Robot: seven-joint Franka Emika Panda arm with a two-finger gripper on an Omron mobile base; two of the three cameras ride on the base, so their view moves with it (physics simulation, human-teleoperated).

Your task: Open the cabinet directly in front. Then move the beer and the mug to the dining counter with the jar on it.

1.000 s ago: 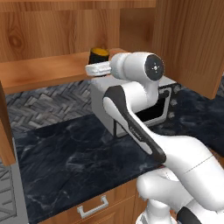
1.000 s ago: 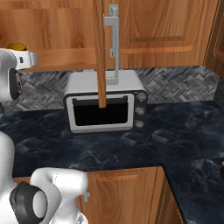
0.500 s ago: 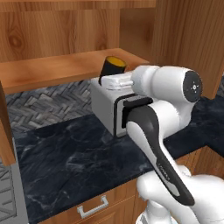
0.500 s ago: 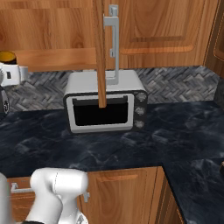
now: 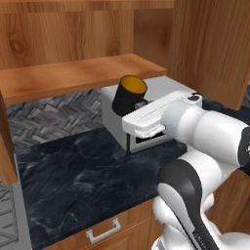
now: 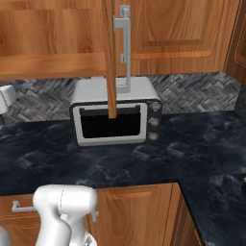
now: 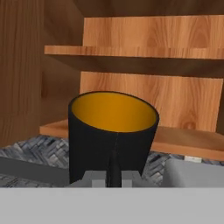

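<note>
At centre of the left base frame, my gripper (image 5: 131, 108) is clamped on the one mug (image 5: 128, 95), tilted with its orange mouth toward upper right, before the open cabinet's (image 5: 73, 73) bottom shelf and in front and to the left of one toaster oven (image 6: 115, 117) on the dark counter (image 6: 192, 144).

One mug (image 5: 129, 94) is counted, and one toaster oven (image 6: 115, 117) on one counter (image 6: 144, 158). Three knobs (image 6: 153, 122) are seen on the oven. Two open cabinet doors (image 6: 110, 57) with one bar handle (image 6: 125, 48) in view are counted, and two shelves (image 7: 144, 52) inside.
</note>
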